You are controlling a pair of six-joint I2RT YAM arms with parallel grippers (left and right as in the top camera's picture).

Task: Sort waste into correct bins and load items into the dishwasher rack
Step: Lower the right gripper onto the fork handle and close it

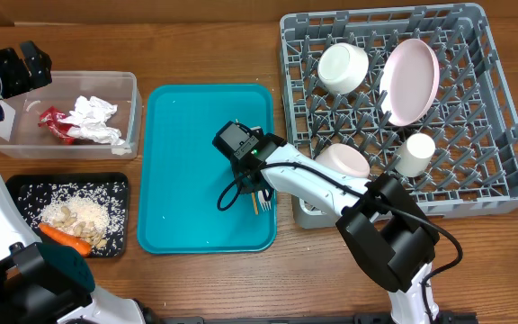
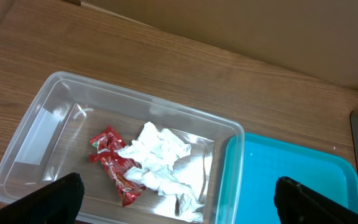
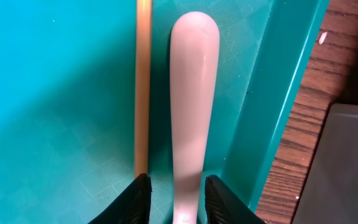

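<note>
In the clear tub (image 1: 126, 90) lie napkins (image 1: 93, 119) and wrappers (image 1: 54, 123).

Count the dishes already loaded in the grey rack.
4: white bowl at back left, pink plate beside it, white cup front right, another bowl front left. None seem hidden.

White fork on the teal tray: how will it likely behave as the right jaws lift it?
The white fork looks like thin plastic, so probably light and slightly bendy. Its smooth, glossy handle may slip or pivot between the narrow jaws. Lying flat on the teal tray, it seems unlikely to roll.
</note>
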